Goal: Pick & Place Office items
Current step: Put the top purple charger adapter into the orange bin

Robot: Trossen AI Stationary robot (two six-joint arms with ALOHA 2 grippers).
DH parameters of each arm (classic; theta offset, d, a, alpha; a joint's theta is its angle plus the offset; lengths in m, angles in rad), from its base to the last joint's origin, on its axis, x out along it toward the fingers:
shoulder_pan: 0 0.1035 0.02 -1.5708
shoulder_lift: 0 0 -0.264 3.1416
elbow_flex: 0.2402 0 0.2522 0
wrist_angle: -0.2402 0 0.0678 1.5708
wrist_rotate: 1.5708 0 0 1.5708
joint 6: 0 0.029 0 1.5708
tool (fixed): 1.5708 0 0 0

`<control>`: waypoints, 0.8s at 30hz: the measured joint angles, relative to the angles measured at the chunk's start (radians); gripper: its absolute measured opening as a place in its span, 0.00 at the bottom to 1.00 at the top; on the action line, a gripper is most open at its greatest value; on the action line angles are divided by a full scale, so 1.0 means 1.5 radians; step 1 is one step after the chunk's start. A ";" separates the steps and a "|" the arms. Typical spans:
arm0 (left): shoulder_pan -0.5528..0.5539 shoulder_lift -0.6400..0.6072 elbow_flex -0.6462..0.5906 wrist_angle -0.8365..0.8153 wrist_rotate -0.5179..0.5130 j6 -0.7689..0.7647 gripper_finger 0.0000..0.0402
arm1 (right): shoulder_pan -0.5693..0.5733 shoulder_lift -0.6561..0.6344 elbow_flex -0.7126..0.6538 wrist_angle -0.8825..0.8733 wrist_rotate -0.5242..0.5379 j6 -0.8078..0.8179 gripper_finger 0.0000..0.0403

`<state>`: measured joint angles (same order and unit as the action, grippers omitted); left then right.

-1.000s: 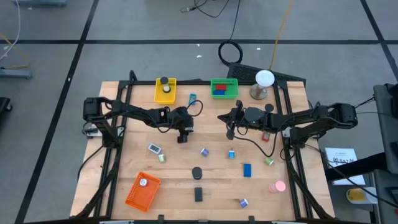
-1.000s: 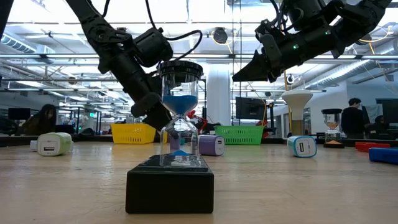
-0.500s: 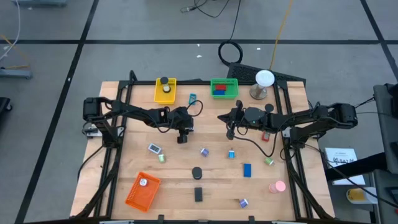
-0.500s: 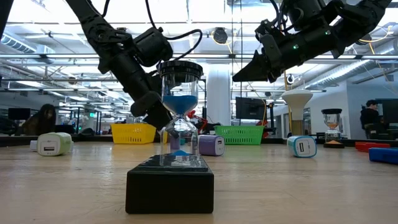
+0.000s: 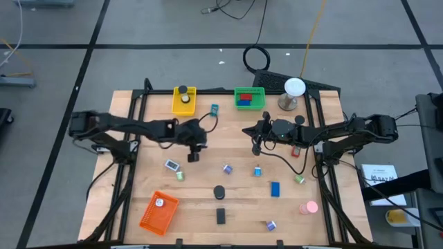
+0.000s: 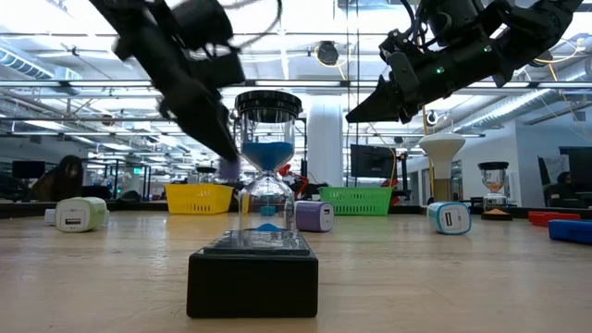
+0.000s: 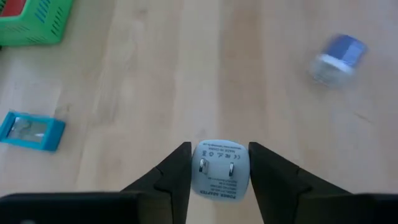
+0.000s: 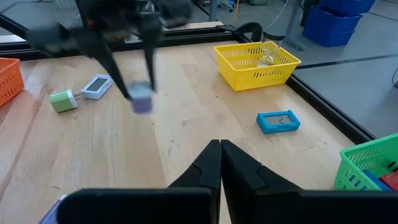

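Two lines of small print sit under the prongs of the pale plug adapter, one reading "POWER ADAPTER", and a "CE"-like mark shows beside the prongs. The left gripper pinches this adapter between its fingers, above the bare table. In the high view the left gripper now lies farther to the left and nearer the white clip than half a second ago, and its arm has stretched out leftwards. In the low view it has risen, still just left of the hourglass. The right gripper, fingers pressed together, hangs unmoved near the green basket. The cyan piece lies flat beside the yellow basket.
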<state>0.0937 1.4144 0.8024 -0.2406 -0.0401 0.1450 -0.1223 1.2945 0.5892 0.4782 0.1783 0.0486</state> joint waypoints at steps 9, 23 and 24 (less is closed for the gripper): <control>-0.204 -0.183 0.000 -0.203 -0.052 -0.149 0.34 | 0.000 0.000 0.000 -0.003 0.000 0.000 0.00; -0.610 -0.214 0.000 -0.266 -0.222 -0.495 0.34 | 0.000 0.000 0.000 -0.003 0.000 0.002 0.00; -0.631 -0.206 0.000 -0.260 -0.233 -0.515 0.34 | 0.000 0.000 0.000 -0.003 0.000 0.002 0.00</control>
<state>-0.8535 1.1051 0.8024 -0.6300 -0.3893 -0.6281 -0.1223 1.2945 0.5892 0.4740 0.1783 0.0517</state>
